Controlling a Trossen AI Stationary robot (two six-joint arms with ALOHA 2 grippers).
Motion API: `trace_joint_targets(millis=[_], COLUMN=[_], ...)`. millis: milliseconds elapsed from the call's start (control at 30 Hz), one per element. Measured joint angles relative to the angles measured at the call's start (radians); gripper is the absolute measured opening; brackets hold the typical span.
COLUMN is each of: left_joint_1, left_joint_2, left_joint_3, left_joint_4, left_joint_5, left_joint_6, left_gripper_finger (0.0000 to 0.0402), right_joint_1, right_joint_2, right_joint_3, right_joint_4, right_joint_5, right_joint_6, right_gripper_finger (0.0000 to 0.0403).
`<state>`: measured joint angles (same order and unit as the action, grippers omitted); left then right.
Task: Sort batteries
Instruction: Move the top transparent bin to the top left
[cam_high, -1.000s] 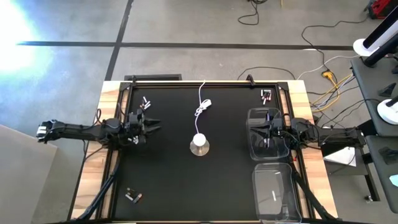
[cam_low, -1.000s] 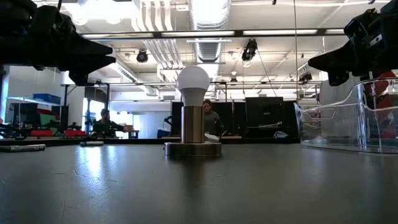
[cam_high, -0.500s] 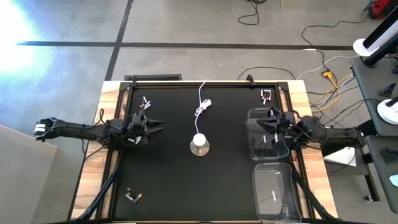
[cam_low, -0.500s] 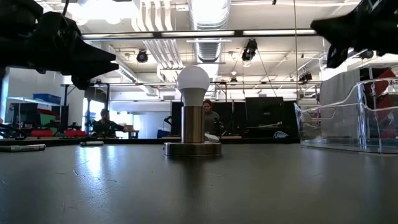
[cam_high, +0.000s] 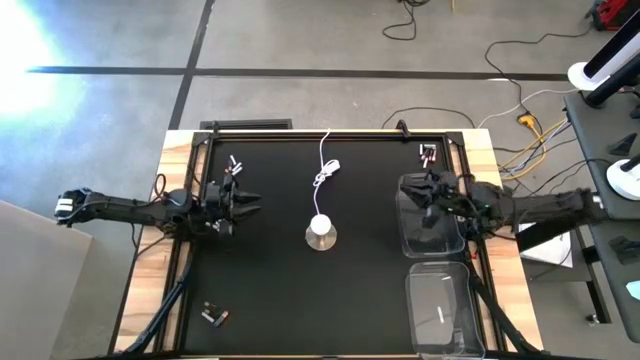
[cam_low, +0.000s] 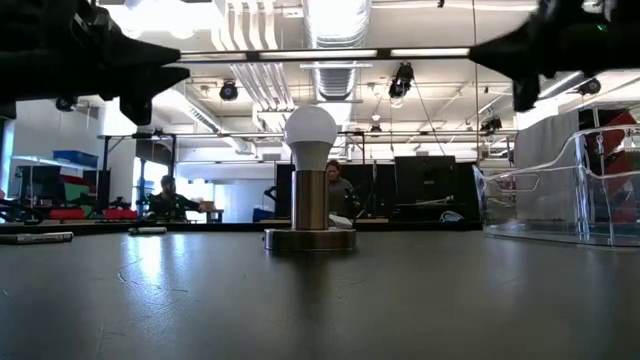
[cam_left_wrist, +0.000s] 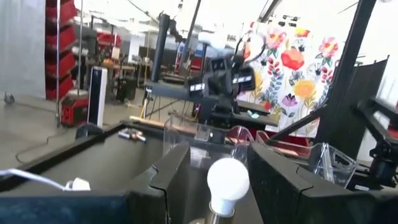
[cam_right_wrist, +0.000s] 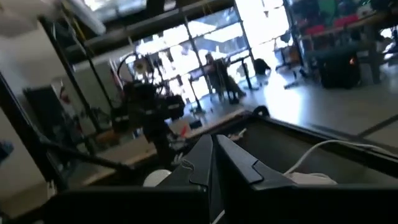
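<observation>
A: left gripper (cam_high: 250, 200) jaws part open, nothing between them, held above the left side of the tabletop (cam_high: 270, 290); right gripper (cam_high: 408, 185) jaws shut, empty, over the far clear bin (cam_high: 432, 240)

B: batteries?

A: scattered in small groups. Far-left batteries (cam_high: 233, 163) just beyond the left gripper, near-left batteries (cam_high: 213, 315) by the front edge, far-right batteries (cam_high: 429, 153) near the corner behind the bin. One pale cell (cam_high: 440, 320) lies in the near bin (cam_high: 447, 312)

B: anything else?

A: round white lamp (cam_high: 321, 230) on a metal base mid-tabletop, its white cable (cam_high: 325, 165) running to the far edge. In the low view a person (cam_low: 339, 195) sits in the room behind
</observation>
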<state>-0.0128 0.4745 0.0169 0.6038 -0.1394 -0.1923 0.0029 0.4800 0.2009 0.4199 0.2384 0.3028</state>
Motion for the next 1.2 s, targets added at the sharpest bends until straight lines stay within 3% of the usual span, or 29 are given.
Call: trace_joint_targets(millis=[100, 200, 433, 633, 733, 1033, 1200], left_joint_1=[0.000, -0.001, -0.001, -0.001, -0.001, -0.001, -0.002], left_joint_2=[0.044, 0.097, 0.216, 0.305, 0.350, 0.482, 0.544], left_joint_3=[-0.006, -0.006, -0.006, 0.000, 0.003, 0.004, 0.005], left_joint_4=[-0.007, -0.006, 0.140, 0.172, 0.210, 0.294, 0.350], left_joint_5=[-0.002, -0.008, -0.008, -0.008, -0.008, -0.009, -0.008], left_joint_6=[-0.012, -0.028, -0.067, -0.082, -0.111, -0.135, -0.158], left_gripper_finger=[0.0139, 0.0139, 0.0139, 0.0139, 0.0139, 0.0139, 0.0139], right_joint_1=[0.036, 0.064, 0.126, 0.123, 0.116, 0.013, -0.035], right_joint_2=[0.150, 0.277, 0.598, 0.806, 0.872, 0.950, 0.956], right_joint_3=[0.150, 0.352, 0.773, 1.057, 1.114, 1.032, 0.958], right_joint_4=[-0.071, -0.337, -1.032, -1.543, -1.680, -1.708, -1.685], right_joint_5=[-0.010, 0.010, 0.117, 0.122, 0.078, -0.056, -0.081], right_joint_6=[-0.040, 0.011, 0.301, 0.603, 0.708, 0.902, 0.936], right_gripper_finger=[0.0013, 0.0013, 0.0013, 0.0017, 0.0041, 0.0176, 0.0202])
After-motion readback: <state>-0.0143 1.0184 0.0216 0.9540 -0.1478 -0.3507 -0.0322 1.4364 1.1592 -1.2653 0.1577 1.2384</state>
